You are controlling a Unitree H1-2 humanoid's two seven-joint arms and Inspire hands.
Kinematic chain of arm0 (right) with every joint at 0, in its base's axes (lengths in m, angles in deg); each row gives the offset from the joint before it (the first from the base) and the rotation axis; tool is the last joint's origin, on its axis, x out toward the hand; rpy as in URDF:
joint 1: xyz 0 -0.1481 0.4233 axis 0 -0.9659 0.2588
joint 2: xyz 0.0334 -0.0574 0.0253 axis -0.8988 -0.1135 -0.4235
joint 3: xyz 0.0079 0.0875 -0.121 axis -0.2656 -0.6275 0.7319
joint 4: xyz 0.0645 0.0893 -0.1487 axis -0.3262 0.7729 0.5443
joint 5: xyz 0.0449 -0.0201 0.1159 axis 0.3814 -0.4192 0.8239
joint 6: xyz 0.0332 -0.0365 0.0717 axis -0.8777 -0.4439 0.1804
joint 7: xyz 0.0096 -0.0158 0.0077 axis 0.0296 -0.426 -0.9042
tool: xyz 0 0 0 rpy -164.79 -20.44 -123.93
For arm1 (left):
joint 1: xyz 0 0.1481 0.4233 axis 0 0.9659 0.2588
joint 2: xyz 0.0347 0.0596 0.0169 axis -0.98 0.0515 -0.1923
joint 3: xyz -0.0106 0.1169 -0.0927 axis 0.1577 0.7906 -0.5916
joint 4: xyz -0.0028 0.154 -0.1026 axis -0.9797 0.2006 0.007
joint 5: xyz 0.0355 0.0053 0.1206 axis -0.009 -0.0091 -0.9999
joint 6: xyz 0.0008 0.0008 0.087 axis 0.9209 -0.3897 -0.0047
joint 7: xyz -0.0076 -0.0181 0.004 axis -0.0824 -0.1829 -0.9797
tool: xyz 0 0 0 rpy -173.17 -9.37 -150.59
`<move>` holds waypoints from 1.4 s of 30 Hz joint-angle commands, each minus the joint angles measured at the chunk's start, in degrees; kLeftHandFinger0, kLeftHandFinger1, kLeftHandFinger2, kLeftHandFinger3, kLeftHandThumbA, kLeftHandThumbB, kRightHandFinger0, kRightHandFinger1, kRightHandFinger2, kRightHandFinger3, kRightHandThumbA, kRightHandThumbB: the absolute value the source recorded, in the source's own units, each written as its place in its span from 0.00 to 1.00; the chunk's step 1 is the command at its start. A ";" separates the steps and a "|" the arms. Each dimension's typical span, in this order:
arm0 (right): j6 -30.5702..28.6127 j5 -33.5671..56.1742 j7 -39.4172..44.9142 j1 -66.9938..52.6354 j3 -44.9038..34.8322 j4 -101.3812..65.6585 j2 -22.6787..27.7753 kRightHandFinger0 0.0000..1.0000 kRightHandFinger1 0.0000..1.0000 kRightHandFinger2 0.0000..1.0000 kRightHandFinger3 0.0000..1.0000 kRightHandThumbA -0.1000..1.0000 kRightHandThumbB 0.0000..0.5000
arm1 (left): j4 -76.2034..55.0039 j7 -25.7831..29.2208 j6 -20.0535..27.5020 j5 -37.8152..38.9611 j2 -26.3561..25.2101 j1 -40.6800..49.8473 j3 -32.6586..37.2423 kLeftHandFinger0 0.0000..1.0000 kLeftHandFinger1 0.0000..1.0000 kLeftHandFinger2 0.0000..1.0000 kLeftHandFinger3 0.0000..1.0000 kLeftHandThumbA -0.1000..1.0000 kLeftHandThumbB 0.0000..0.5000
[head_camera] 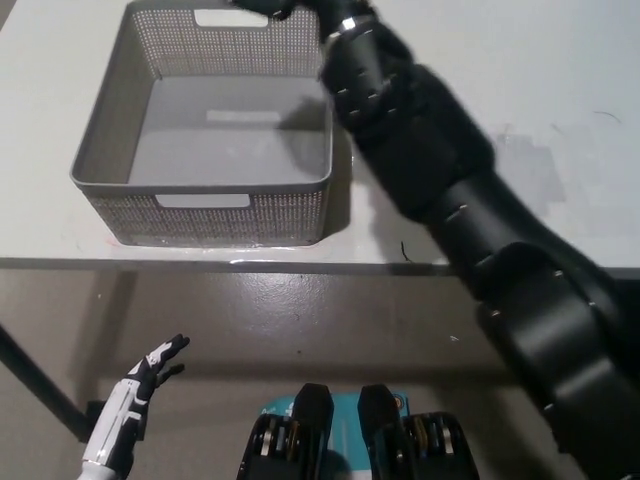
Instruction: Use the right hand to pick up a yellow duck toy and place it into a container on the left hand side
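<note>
My black right arm (450, 200) reaches diagonally across the table to the far rim of the grey mesh basket (200, 212). Only a sliver of the right hand (262, 8) shows at the picture's top edge, above the basket's far handle slot. Its hold is cut off from view. No yellow duck toy is visible anywhere, and the inside of the basket shows only its bare floor. My white left hand (138, 392) rests low at the lower left, below the table's front edge, open with its fingers apart.
The basket stands on the left part of the white table (560, 120), close to the front edge. A small dark mark (404, 250) lies near that edge. Below the table there is grey floor.
</note>
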 commanded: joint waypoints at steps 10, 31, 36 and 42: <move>-0.80 -0.42 -2.42 4.00 0.48 3.15 -2.73 0.00 0.22 0.60 0.77 0.00 0.28 | -2.41 -0.88 1.23 -3.80 -2.31 -1.65 1.19 0.86 0.97 1.00 1.00 1.00 0.49; 8.55 -1.00 9.82 0.74 3.69 -4.79 1.57 1.00 1.00 1.00 1.00 1.00 0.87 | -4.11 -2.25 -1.33 -4.04 -3.28 -3.32 2.19 0.83 0.89 1.00 1.00 1.00 0.55; 9.92 -1.12 10.41 -0.12 3.72 -7.03 2.42 1.00 1.00 1.00 1.00 1.00 0.87 | -4.21 -2.28 -1.20 -4.16 -3.43 -3.69 2.46 0.83 0.89 1.00 1.00 1.00 0.51; 10.04 -1.10 10.25 -0.95 2.87 -11.26 4.97 1.00 1.00 1.00 1.00 1.00 0.84 | -4.14 -2.53 -1.63 -4.88 -3.81 -4.62 2.66 0.83 0.89 1.00 1.00 1.00 0.50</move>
